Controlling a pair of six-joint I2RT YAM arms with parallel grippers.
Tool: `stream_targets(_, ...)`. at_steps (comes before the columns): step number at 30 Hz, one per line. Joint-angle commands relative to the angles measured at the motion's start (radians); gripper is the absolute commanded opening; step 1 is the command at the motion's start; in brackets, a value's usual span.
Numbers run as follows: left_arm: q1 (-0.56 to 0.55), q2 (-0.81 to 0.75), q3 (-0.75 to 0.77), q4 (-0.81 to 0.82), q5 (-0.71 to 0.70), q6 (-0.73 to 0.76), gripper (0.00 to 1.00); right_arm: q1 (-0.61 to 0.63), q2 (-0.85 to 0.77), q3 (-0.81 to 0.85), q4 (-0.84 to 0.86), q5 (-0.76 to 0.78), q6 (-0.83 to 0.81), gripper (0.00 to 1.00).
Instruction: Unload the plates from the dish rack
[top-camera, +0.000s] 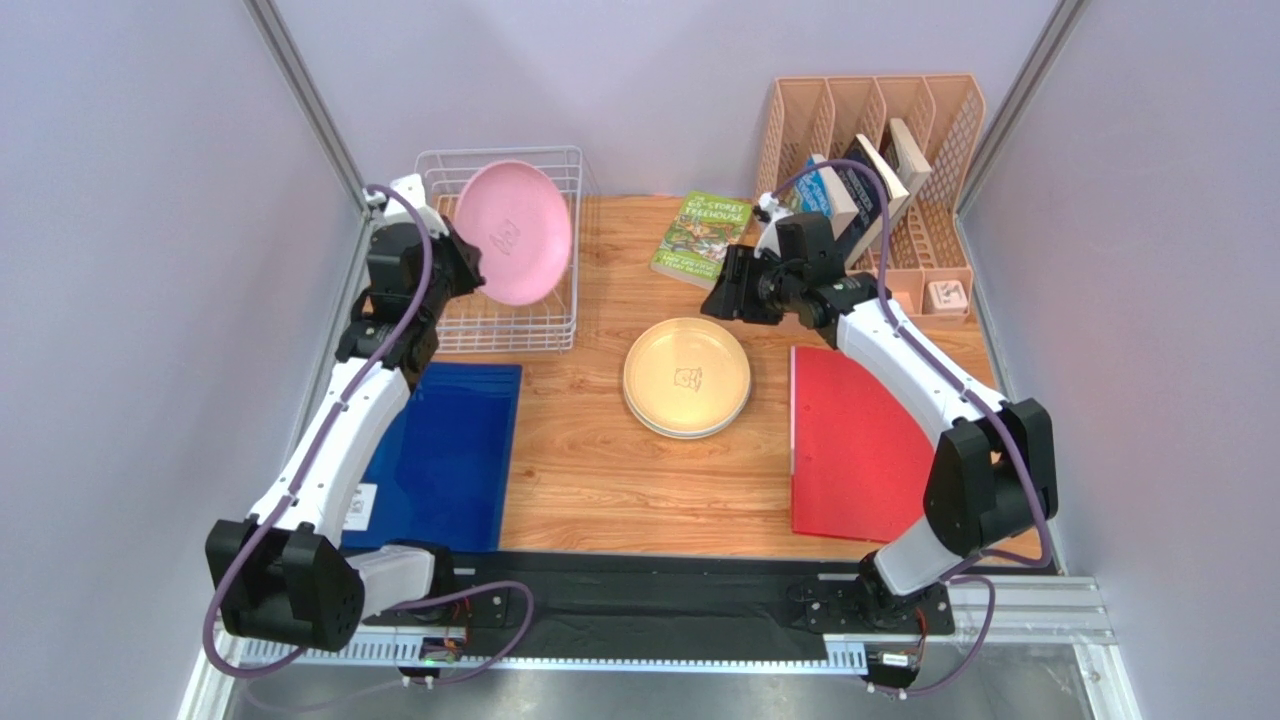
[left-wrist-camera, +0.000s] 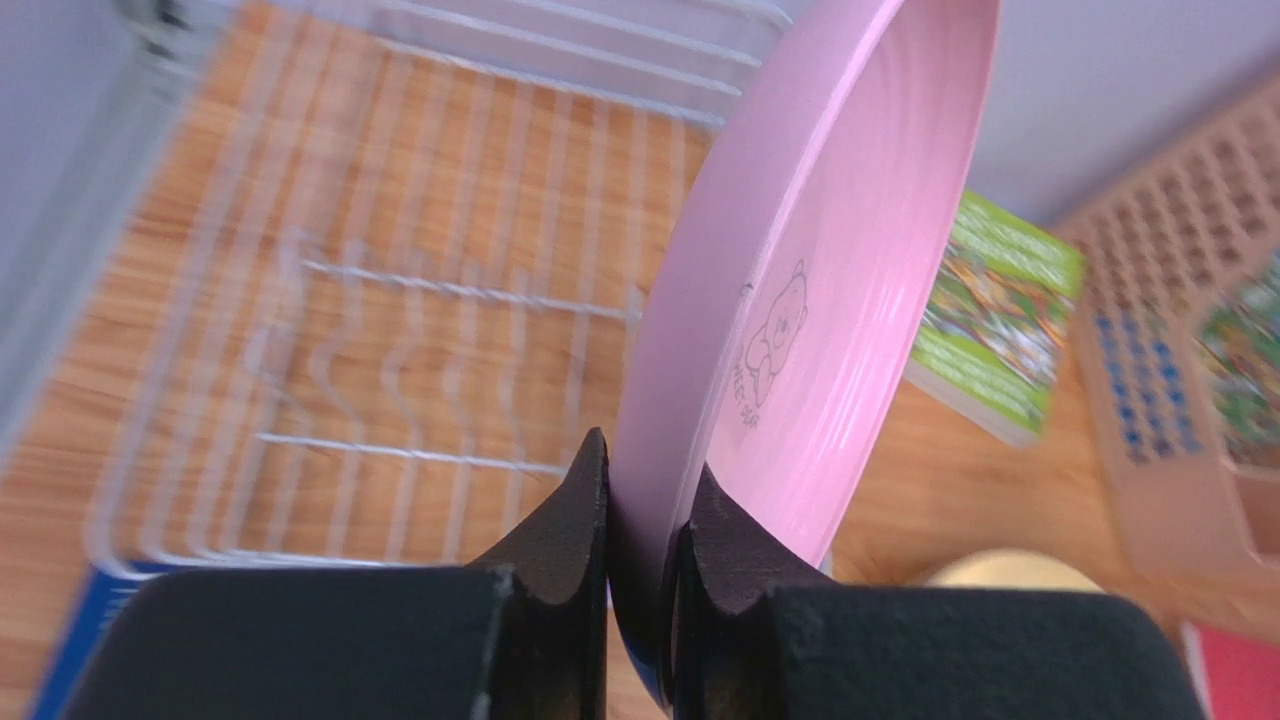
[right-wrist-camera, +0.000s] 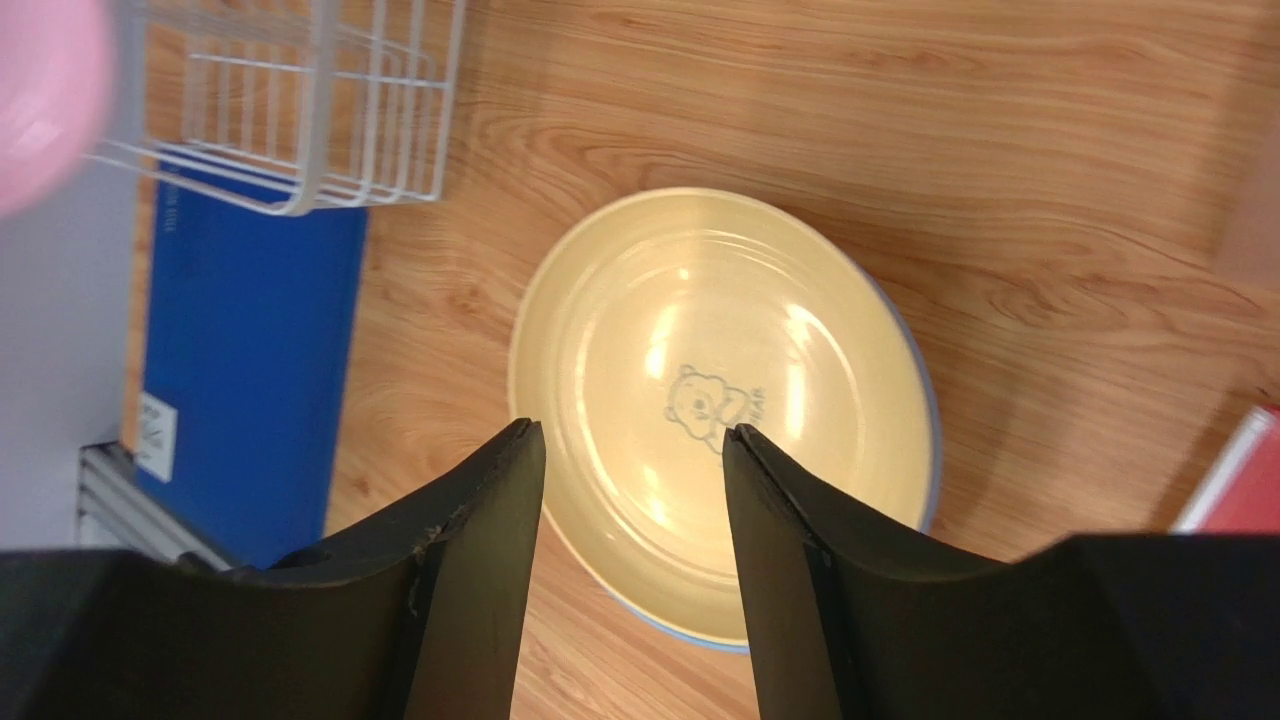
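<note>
One plate to go: grips pink plate (left-wrist-camera: 812, 270) in left claw (left-wrist-camera: 643, 480) over dish rack (left-wrist-camera: 451, 287), with right claw (right-wrist-camera: 631, 435) open above stack (right-wrist-camera: 781, 300). Keep pinch firm, clear wires.

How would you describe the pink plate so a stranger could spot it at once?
Find the white wire dish rack at the table's far left. There the left gripper pinches a round plate by its rim, tilted on edge. It alone is pink; the other plates lie stacked flat mid-table, cream on top.
</note>
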Motion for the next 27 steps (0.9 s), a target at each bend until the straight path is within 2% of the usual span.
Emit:
stream_targets(1,-0.015,0.009,-0.073,0.040,0.302,-0.189,0.00,0.007,0.007,0.001,0.210,-0.224,0.076,0.53)
stream_targets(3,-0.016,0.009,-0.107,0.068,0.372,-0.223,0.00,0.008,0.027,-0.011,0.259,-0.295,0.107,0.53)
stream_targets(7,-0.044,0.021,-0.125,0.128,0.435,-0.280,0.00,0.016,0.044,-0.025,0.327,-0.327,0.138,0.54)
stream_targets(20,-0.208,0.089,-0.104,0.174,0.439,-0.302,0.00,0.021,0.120,0.006,0.306,-0.329,0.121,0.53)
stream_targets(21,-0.211,0.097,-0.102,0.177,0.442,-0.303,0.00,0.021,0.130,0.016,0.294,-0.329,0.115,0.48)
stream_targets(22,-0.216,0.098,-0.099,0.178,0.442,-0.302,0.00,0.021,0.139,0.017,0.278,-0.326,0.113,0.39)
stream_targets(23,-0.216,0.098,-0.101,0.184,0.448,-0.302,0.00,0.021,0.137,0.010,0.273,-0.306,0.113,0.12)
stream_targets(24,-0.216,0.097,-0.102,0.192,0.448,-0.296,0.00,0.019,0.136,0.001,0.270,-0.298,0.112,0.01)
stream_targets(26,-0.216,0.094,-0.101,0.187,0.440,-0.283,0.14,0.013,0.111,-0.039,0.269,-0.263,0.110,0.00)
stream_targets(27,-0.216,0.092,-0.098,0.168,0.432,-0.257,0.31,0.010,0.099,-0.049,0.260,-0.248,0.110,0.00)
